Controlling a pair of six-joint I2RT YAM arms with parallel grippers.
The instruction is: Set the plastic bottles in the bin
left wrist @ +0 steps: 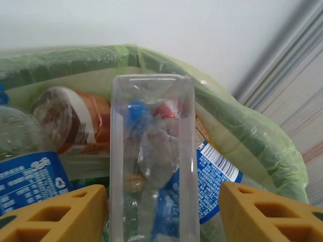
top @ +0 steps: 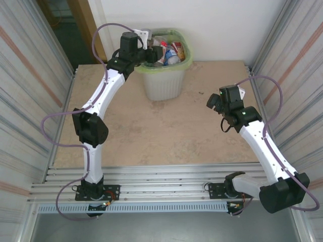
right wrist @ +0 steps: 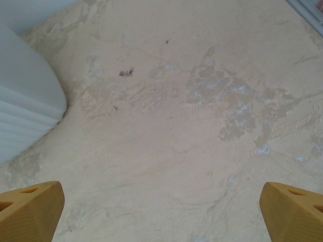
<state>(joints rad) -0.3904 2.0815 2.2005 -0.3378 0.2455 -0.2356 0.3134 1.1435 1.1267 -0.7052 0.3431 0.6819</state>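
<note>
As my left claw (left wrist: 162, 194) hangs spread over the bin (top: 161, 86), the clear bottle (left wrist: 151, 151) between its fingers (left wrist: 60, 217) looks released (right claw (right wrist: 161, 212) idles spread above the worktop (right wrist: 176, 126)); next, I close my left claw again.

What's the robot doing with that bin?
It is putting plastic bottles into the bin. The left gripper is above the bin with its fingers open and a clear bottle between them, not squeezed. Other bottles already lie inside the bin. The right gripper hangs open over the table, holding nothing.
</note>
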